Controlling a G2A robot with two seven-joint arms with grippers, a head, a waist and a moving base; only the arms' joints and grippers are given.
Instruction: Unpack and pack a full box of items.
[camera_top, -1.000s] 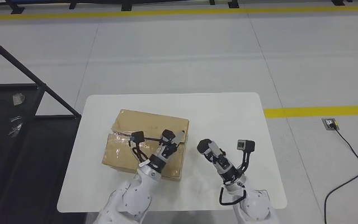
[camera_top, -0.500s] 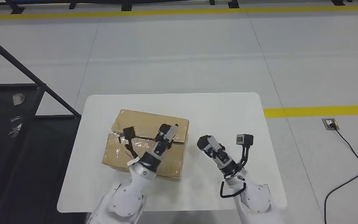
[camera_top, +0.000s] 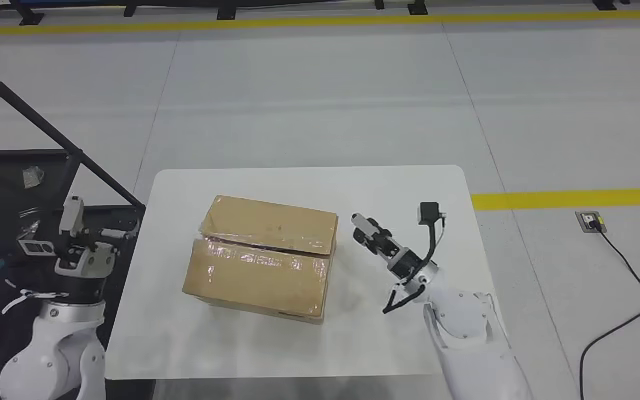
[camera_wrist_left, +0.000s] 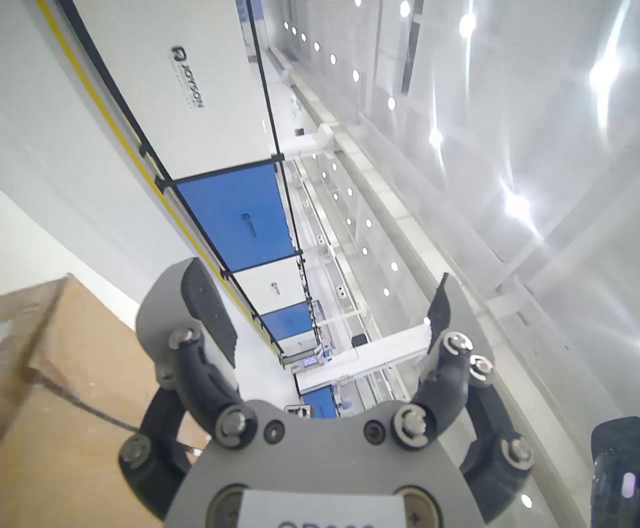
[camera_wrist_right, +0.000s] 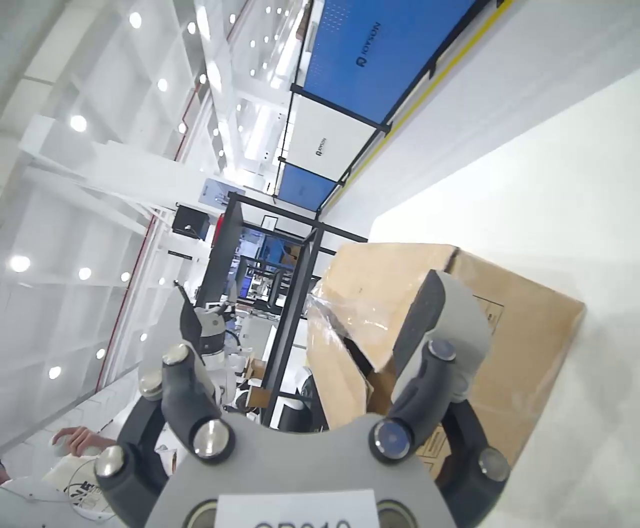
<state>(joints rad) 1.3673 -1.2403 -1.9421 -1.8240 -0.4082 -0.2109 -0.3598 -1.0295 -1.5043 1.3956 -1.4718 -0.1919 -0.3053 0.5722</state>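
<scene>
From above, we see the left gripper (camera_top: 75, 222) has swung off the box (camera_top: 265, 255) to beyond the table's (camera_top: 420, 195) left edge. The right gripper (camera_top: 362, 226) has edged closer to the box's right side. The taped box sits left of the table's middle. Our left wrist view shows jaws spread wide beside a box corner. Our right wrist view shows jaws spread too, one finger (camera_wrist_right: 440, 310) before the box.
</scene>
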